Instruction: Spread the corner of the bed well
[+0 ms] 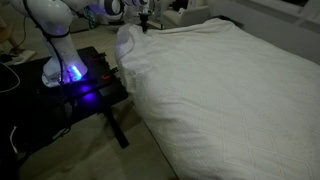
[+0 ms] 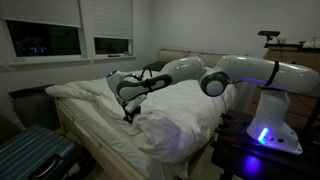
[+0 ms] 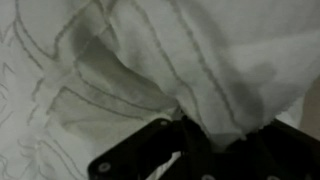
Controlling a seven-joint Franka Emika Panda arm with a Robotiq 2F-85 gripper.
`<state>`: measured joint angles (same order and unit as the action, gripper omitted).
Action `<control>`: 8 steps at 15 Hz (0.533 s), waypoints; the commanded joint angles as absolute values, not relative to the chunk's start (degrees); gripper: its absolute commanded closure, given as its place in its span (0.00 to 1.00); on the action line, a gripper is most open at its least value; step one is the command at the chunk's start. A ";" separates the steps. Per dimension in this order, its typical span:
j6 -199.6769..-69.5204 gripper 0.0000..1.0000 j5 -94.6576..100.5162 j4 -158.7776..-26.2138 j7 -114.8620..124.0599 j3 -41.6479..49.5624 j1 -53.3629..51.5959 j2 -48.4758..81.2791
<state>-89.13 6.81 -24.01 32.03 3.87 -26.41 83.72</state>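
Looking in an exterior view, Ben, where does the claw (image 1: 145,22) sit?

Over the edge of the bed (image 1: 235,95) on the robot's side, Ana, at the end of the white arm (image 1: 50,18). The corner (image 1: 127,45) of the duvet stands up in a puffy peak just beside it. Below is the black desk (image 1: 100,90) that carries the robot's base, with a blue light (image 1: 72,72) glowing on it.

Can you tell there how the jaws stand?

No, the claw is too small and dark in that picture.

And in an exterior view where the arm (image 2: 190,72) reaches across the bed (image 2: 95,140)?

The claw (image 2: 127,112) points down and touches the wrinkled duvet at the corner (image 2: 142,126). The bed fills the middle of the room under two dark windows (image 2: 45,40). A blue ribbed case (image 2: 30,155) stands near its foot.

What does the wrist view give?

White textured cloth nearly fills it. A bunched fold of the corner (image 3: 180,60) runs down into the claw (image 3: 200,140), and the black fingers (image 3: 140,158) sit close on either side of it. The jaws are drawn narrow and pinch that fold.

So the corner is in its grip?

Yes, clamped between the fingers, still down at the bed's surface.
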 commanded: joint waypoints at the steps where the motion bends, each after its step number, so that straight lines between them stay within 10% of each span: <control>1: -92.83 0.97 7.34 -22.84 26.60 2.95 -30.27 81.53; 8: -98.84 0.97 9.52 -21.92 16.62 1.69 -34.55 79.60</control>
